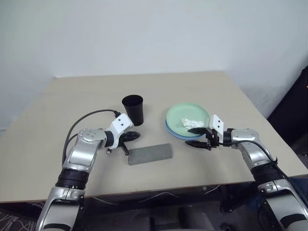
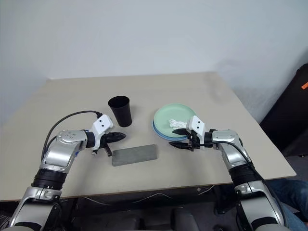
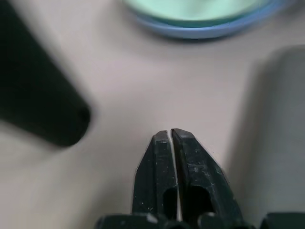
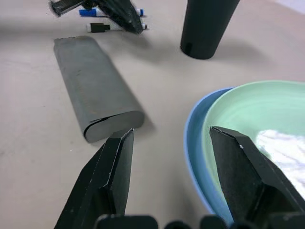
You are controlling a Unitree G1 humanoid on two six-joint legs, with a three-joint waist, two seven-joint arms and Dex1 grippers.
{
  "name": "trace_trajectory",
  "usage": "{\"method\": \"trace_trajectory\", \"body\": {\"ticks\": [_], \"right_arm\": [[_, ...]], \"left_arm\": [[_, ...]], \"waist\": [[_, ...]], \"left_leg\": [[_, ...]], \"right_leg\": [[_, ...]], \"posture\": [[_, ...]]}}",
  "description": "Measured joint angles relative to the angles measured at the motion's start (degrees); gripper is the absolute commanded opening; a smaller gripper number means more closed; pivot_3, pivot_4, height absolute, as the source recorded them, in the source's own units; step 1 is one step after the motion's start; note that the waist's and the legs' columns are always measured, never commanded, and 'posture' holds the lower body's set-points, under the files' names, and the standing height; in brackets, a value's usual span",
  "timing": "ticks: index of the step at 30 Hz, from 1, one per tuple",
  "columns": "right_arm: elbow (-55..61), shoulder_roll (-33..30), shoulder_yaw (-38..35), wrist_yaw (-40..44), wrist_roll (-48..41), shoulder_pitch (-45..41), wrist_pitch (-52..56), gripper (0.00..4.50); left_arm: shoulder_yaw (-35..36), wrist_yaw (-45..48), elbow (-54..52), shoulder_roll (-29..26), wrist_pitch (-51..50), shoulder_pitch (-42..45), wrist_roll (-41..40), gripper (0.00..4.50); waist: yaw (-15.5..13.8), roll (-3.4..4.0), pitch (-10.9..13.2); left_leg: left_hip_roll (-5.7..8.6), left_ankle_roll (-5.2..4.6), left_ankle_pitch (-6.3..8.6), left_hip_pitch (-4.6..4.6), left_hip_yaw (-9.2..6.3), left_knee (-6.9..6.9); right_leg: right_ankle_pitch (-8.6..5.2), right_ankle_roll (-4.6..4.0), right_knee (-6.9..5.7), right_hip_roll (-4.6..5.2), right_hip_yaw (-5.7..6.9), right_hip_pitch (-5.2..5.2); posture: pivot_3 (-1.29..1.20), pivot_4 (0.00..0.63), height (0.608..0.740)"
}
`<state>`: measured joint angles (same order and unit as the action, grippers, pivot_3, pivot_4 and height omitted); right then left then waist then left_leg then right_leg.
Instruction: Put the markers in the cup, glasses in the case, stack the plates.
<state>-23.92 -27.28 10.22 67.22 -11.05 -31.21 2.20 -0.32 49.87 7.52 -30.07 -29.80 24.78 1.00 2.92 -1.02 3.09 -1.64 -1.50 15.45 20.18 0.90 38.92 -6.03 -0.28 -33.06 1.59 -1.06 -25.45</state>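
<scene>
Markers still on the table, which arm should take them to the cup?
Left, probably. The left gripper sits right by the markers and the cup; the right gripper, open, is over at the plates.

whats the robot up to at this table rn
It is tidying a table. The mint green plate already sits on the light blue plate, with a crumpled tissue on top. The right gripper hangs open at the stack's near edge. The left gripper, nearly shut and holding nothing, is between the black cup and the closed grey case. Two markers lie on the table beyond the case.
</scene>
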Motion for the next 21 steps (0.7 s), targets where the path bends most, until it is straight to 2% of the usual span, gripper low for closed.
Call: {"method": "trace_trajectory", "body": {"ticks": [4,9,14,21], "right_arm": [[-1.8,0.1,0.0,0.6,0.0,-0.3,-1.0,2.75],[-3.7,1.0,0.0,1.0,0.3,-1.4,-1.9,2.75],[-3.7,1.3,0.0,1.2,0.5,-1.7,-2.5,2.75],[-3.7,1.2,0.0,1.2,0.5,-1.7,-2.7,2.75]], "left_arm": [[4.3,-10.6,-1.2,1.8,-5.6,0.0,0.4,2.25],[5.6,-22.0,-0.9,4.0,-11.5,0.0,2.0,4.03],[6.5,-29.5,-1.1,7.1,-18.1,0.0,2.5,4.03],[6.9,-33.5,-1.2,8.6,-24.1,0.0,2.1,4.03]], "waist": [[0.0,-0.01,0.0],[0.0,0.0,0.0],[0.0,-0.02,0.0],[0.0,-0.02,0.0]], "left_leg": [[0.0,0.01,0.0,-0.15,0.02,-0.09],[0.0,0.01,0.01,-0.19,0.02,-0.2],[0.02,0.02,0.01,-0.17,0.02,-0.21],[0.02,0.02,0.01,-0.19,0.01,-0.22]], "right_leg": [[0.0,0.0,0.0,-0.01,0.0,0.07],[0.0,0.0,0.0,-0.03,-0.01,0.05],[0.01,0.01,0.01,-0.03,-0.01,0.05],[0.0,0.0,0.01,-0.03,-0.01,0.06]], "posture": [[0.0,0.0,0.74],[0.0,0.0,0.74],[0.0,0.0,0.74],[0.0,0.0,0.74]]}}
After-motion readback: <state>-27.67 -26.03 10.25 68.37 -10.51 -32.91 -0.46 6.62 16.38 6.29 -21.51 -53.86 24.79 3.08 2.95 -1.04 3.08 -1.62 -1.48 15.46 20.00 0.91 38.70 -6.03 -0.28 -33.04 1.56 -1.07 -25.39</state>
